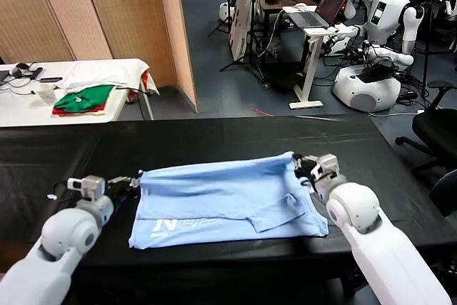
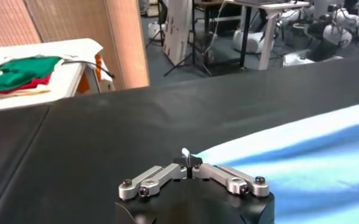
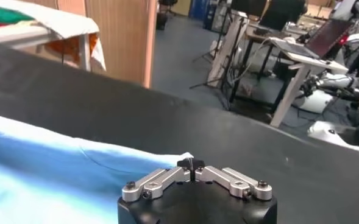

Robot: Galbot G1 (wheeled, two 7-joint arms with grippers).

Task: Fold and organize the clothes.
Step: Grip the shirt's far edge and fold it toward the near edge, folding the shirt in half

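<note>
The pale blue T-shirt (image 1: 225,201) lies partly folded on the black desk (image 1: 214,137), toward its near edge, with its long axis running left to right between the two arms. The left gripper (image 1: 132,182) sits at the shirt's far left corner and the right gripper (image 1: 301,166) at its far right corner, so each arm holds the end nearest to it. Both wrist views show the jaws drawn together on a small tip of fabric: the left gripper (image 2: 191,163) pinches a pale edge of the T-shirt (image 2: 301,158), and the right gripper (image 3: 191,164) pinches a corner of the T-shirt (image 3: 57,170). From the jaws the cloth spreads toward the near side of the desk, so the far hem looks to be the edge in hand; any fold would likely carry it near or far across that long axis.

White lettering shows on the near left part of the shirt; a large slanted "N" can be read, and the letters after it are too faint to make out. Folded green and red garments (image 1: 84,99) lie on a white side table (image 1: 78,73) at the far left, well apart from the work.
</note>
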